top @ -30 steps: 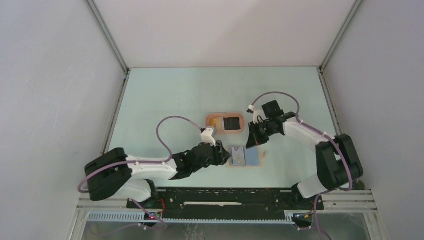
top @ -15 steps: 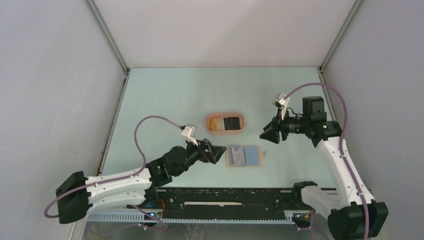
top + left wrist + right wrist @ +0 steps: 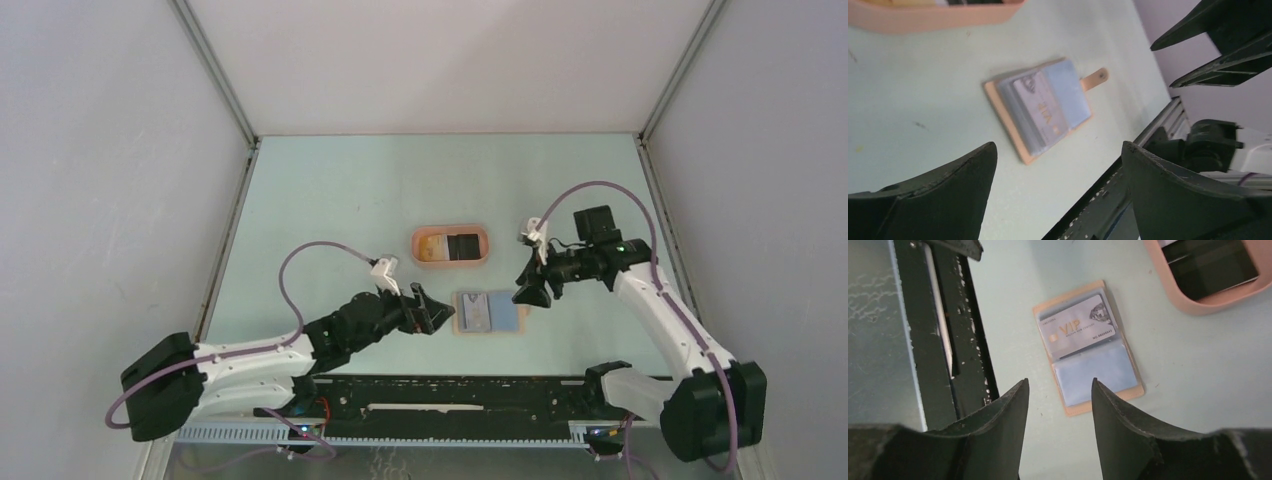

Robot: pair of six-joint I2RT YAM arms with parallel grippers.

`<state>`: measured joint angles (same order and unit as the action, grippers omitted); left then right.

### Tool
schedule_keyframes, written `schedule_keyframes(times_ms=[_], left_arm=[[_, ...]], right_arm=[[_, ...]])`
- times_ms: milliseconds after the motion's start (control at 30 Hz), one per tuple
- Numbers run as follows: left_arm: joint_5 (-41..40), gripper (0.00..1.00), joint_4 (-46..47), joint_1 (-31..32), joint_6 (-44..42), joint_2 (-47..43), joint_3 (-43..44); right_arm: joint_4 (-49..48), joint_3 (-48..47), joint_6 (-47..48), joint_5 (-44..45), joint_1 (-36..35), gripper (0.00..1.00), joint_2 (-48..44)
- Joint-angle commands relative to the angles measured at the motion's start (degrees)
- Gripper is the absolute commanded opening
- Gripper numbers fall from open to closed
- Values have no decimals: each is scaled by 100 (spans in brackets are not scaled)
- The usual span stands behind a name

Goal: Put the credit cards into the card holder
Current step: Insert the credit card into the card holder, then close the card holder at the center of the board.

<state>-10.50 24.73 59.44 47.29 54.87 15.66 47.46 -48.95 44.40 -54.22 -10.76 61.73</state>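
On the pale green table point(image 3: 330, 190), as the top camera showed it to me, the card holder point(image 3: 487, 313) lay open and flat near the arms' bases. The pink tray point(image 3: 451, 229) sat just beyond the holder, apart from it, with black cards point(image 3: 463, 246) and a yellow-orange card point(image 3: 429, 247) inside. The left gripper point(image 3: 428, 310) hovered just beside the holder's left edge. The right gripper point(image 3: 527, 291) hung near the holder's far right corner. Neither touched the holder, as far as I could tell.

Through the left wrist camera, which was slightly blurred, I saw the left gripper's fingers point(image 3: 933, 200) spread wide with nothing between them. The holder lay on the table ahead of them, its tan border showing round the sleeves. A silver card point(image 3: 1040, 106) was tucked into one half, and the snap tab point(image 3: 1096, 77) stuck out from one end. A strip of the tray's wall ran beyond the holder.

Through the right wrist camera, the right gripper's fingers point(image 3: 998, 430) stood moderately parted and empty, with the holder below the gap. The silver card read VIP. The holder's other half showed pale blue, and I could not tell whether that was a card or a bare sleeve. A black rail point(image 3: 943, 340) ran just beside the holder. A corner of the tray with black cards in it lay on the holder's opposite side.
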Motion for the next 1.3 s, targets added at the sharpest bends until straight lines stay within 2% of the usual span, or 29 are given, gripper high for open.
schedule_keyframes(times_ms=[0, 133, 267, 367, 533, 1000, 1267], left_arm=[[221, 98, -142, -20, 541, 549, 209], [203, 98, -132, -20, 851, 1251, 492], [237, 92, -117, -20, 1046, 1963, 752], [223, 87, -20, -26, 1224, 2338, 845], [207, 85, 219, -28, 1513, 2751, 879], [215, 85, 419, -28, 1855, 3243, 830], [478, 76, 873, -29, 1740, 3425, 814]], right_arm=[[-545, -7, -477, 1212, -562, 57, 602], [-605, -174, -807, 1733, -798, 46, 1396], [-604, -290, -985, 2037, -947, 32, 1955], [-640, -348, -1102, 2351, -1108, 26, 2360], [-475, -541, -1183, 2513, -1271, 16, 2915], [-295, -624, -1223, 2776, -1332, 12, 3502], [-237, -635, -1220, 2738, -1350, 12, 3539]])
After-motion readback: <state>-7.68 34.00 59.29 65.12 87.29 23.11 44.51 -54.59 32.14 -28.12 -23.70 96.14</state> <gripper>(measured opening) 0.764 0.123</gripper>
